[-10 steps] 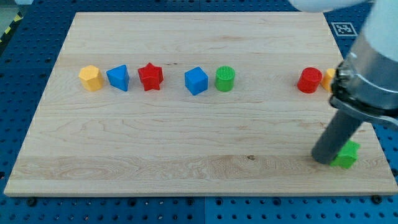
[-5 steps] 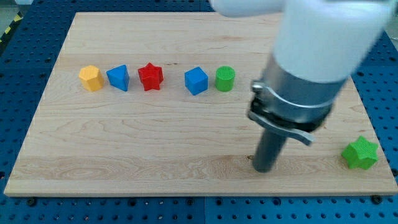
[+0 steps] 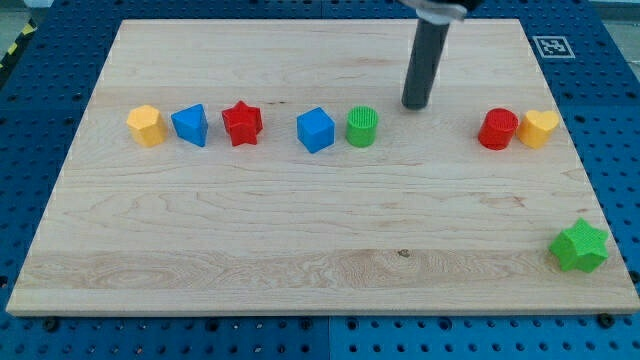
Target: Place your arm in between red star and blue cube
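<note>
My tip (image 3: 415, 106) rests on the wooden surface (image 3: 300, 230) toward the view's top, just up and to the right of the green cylinder (image 3: 362, 127), well apart from the gap it is meant for; this arm carries no jaws, only the dark rod, holding nothing. The red star (image 3: 242, 123) and the blue cube (image 3: 315, 130) sit in a row left of centre, near each other but not touching; further left lie a blue wedge-like block (image 3: 190, 125) and a yellow block (image 3: 146, 126). At the view's right a red cylinder (image 3: 498, 130) touches a yellow heart (image 3: 540, 129); a green star (image 3: 579, 246) sits near the bottom right corner.

bg: light wood board (image 3: 300, 230) | blue pegboard table (image 3: 40, 90) w/ holes | even light
</note>
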Robot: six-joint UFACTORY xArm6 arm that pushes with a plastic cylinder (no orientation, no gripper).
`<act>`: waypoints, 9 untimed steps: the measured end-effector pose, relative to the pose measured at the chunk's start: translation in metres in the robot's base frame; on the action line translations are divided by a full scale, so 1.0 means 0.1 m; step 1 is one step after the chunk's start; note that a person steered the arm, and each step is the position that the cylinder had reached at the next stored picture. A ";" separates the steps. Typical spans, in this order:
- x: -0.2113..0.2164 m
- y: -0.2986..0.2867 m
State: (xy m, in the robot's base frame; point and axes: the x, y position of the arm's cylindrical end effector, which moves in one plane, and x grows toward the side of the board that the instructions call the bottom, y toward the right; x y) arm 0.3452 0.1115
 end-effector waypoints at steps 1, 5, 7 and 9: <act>-0.21 -0.46; -0.03 -1.61; 0.31 -1.68; 0.71 -1.82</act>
State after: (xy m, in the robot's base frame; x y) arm 0.4166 -0.0707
